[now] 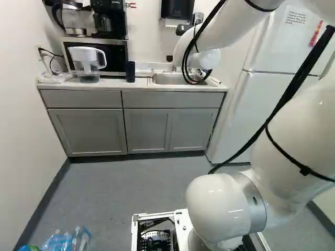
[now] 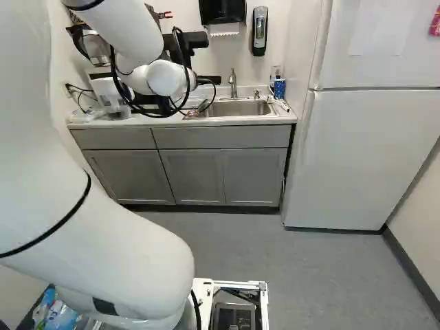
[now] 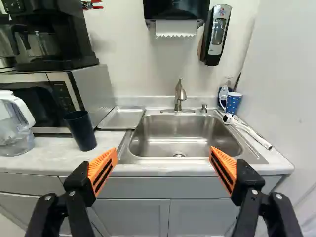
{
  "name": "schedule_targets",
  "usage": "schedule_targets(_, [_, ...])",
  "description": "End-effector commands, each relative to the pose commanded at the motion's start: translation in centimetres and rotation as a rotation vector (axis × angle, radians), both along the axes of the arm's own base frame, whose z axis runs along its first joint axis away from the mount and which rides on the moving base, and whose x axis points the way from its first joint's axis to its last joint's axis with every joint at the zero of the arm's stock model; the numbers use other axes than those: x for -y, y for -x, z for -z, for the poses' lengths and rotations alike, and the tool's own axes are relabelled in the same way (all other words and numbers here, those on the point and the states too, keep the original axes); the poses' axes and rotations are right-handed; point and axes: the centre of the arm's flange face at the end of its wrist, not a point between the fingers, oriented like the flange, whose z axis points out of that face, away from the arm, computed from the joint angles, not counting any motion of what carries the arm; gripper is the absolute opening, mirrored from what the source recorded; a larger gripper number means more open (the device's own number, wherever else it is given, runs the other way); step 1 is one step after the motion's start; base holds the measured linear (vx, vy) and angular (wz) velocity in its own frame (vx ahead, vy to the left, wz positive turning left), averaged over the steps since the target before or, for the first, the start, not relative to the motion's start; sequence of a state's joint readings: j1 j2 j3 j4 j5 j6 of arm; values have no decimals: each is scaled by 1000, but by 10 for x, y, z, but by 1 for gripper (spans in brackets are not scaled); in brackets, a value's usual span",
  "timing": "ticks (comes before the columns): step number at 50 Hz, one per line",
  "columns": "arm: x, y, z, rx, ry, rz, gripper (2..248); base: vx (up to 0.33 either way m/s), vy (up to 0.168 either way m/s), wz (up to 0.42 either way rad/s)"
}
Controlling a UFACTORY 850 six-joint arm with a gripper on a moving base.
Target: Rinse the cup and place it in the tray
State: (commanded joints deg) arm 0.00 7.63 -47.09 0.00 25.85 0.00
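I have the gripper [image 2: 208,60] facing the counter [image 3: 54,152], its jaws spread wide with nothing pinched between the orange pads [image 3: 102,170]. Straight ahead, framed by the opening, I see the steel sink [image 3: 180,136] and its faucet [image 3: 180,94]. I can't tell which cup is meant, as I have two: a dark blue tumbler [image 3: 80,131] ahead of the left finger, upright on the counter, and a blue patterned mug [image 3: 233,103] beyond the right finger, by the sink's far corner. Both are well apart from the jaws. The metal tray [image 3: 121,118] lies past the left finger, between the microwave [image 3: 94,86] and the sink, just beyond the tumbler. Farther left of the jaws stands a clear pitcher [image 3: 17,123] with a white handle. Up beyond the right finger, a soap dispenser [image 3: 216,34] carries a small label. Off to the right of the jaws, a sheet with lines of print [image 1: 296,17] hangs on the refrigerator [image 1: 267,47].
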Motion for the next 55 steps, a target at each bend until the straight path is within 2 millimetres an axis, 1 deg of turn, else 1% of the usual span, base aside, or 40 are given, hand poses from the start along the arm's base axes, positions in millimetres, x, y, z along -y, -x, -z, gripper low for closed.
schedule_targets(27, [0,-7,-25,7,0,0,247,0,0,0])
schedule_targets(47, [0,-12,-47,46,0,0,247,0,0,0])
schedule_targets(55, [0,-12,-48,46,0,0,247,0,0,0])
